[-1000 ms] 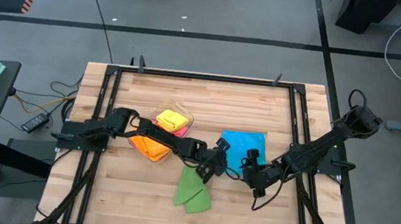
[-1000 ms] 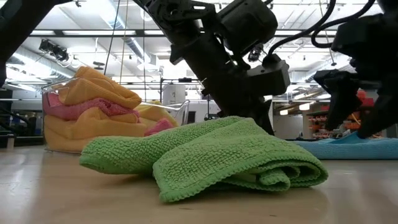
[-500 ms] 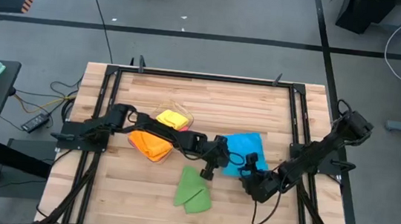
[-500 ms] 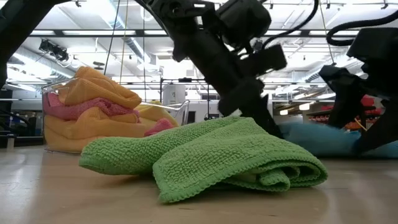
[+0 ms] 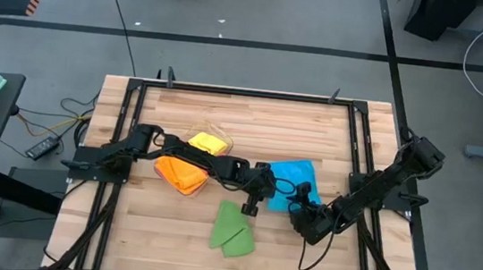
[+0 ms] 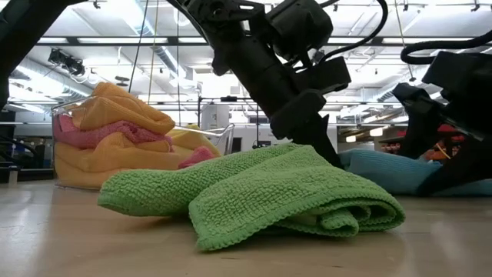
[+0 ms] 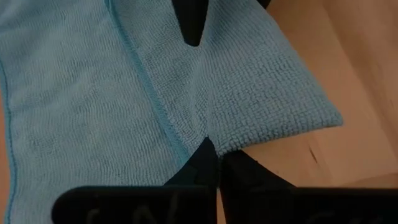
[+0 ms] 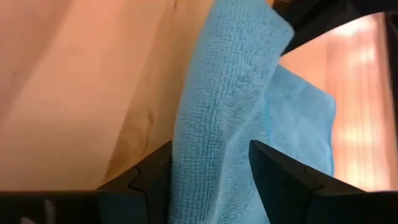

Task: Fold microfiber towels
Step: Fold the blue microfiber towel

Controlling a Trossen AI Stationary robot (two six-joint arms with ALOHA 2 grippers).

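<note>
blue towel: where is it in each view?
High: blue towel right of centre, between both grippers.
Low: at right, behind the green towel.
Left wrist: fills the frame, corner pinched in the left gripper.
Right wrist: raised edge between the right gripper's fingers.
Shared landmark: wooden table.

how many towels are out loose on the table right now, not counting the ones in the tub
2. The folded green microfiber towel lies toward the front edge, and the blue microfiber towel lies between both arms, pinched by the left claw. Others sit piled in the clear plastic tub.

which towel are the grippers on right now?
The blue towel: left gripper pinches its edge; right gripper straddles it. Green towel lies untouched.
</note>
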